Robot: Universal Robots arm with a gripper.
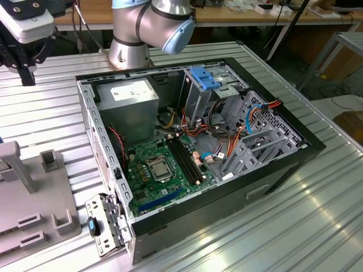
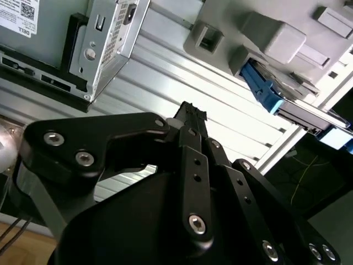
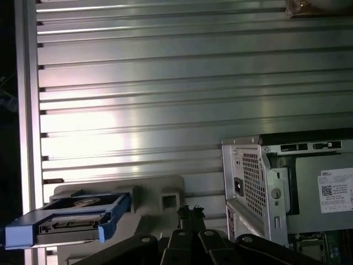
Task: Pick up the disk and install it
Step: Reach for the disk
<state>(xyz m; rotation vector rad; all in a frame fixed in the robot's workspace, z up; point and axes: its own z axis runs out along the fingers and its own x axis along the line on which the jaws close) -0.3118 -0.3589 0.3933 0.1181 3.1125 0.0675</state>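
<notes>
Disk (image 3: 69, 221): dark flat drive framed by bright blue caddy rails, seated level in a grey holder (image 3: 160, 193), its blue end jutting out past the holder's edge.

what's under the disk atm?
The grey holder: the disk lies in its slot, one blue-railed end sticking out. The holder stands on the ribbed metal table. The disk's underside and inner end are covered.
</notes>
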